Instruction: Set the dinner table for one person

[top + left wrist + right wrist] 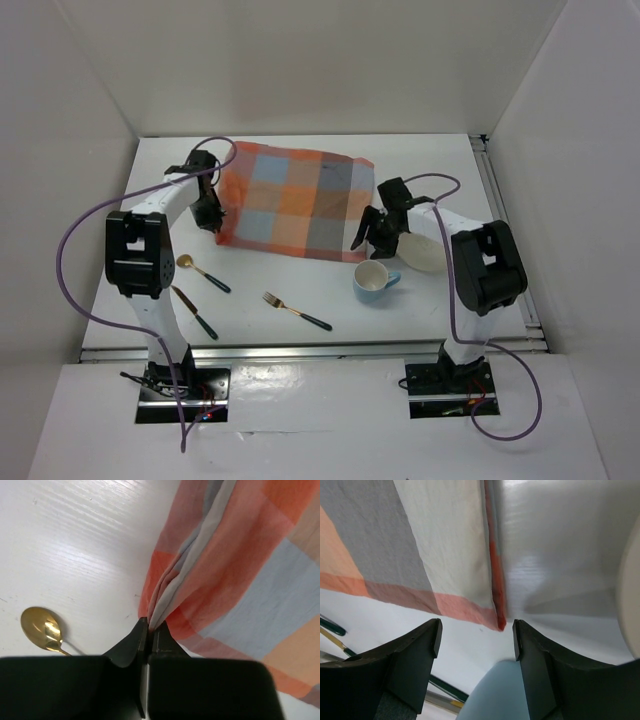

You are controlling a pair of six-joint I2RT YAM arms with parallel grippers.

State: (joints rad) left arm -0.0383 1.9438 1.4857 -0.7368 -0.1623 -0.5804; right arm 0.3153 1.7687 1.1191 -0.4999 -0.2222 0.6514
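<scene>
White panels closed in the scene on three sides, and the white surface filled the middle of the top view, its long axis running left to right, with aluminium rails along its right and near edges. An orange-and-blue-grey checked cloth lay across the upper middle of it, slightly skewed, with its left side bunched up. Below it, toward the lower left, lay a gold spoon, a knife and a fork, all with dark handles and all slanting down to the right. A pale blue cup stood right of centre, with a cream plate just beside it on the right. The left arm rose from its base at the bottom left, bent at a black elbow block, and reached up and right to the cloth's left edge. There the left claw was pinched shut on a gathered fold of the cloth, which rose in pleats from between the tips in the left wrist view. The right arm climbed from the bottom right, folded at its elbow, and stretched up and left. Its right claw pointed down with its fingers spread apart and the cloth's lower right corner between them, not yet gripped, near the cup and plate.
</scene>
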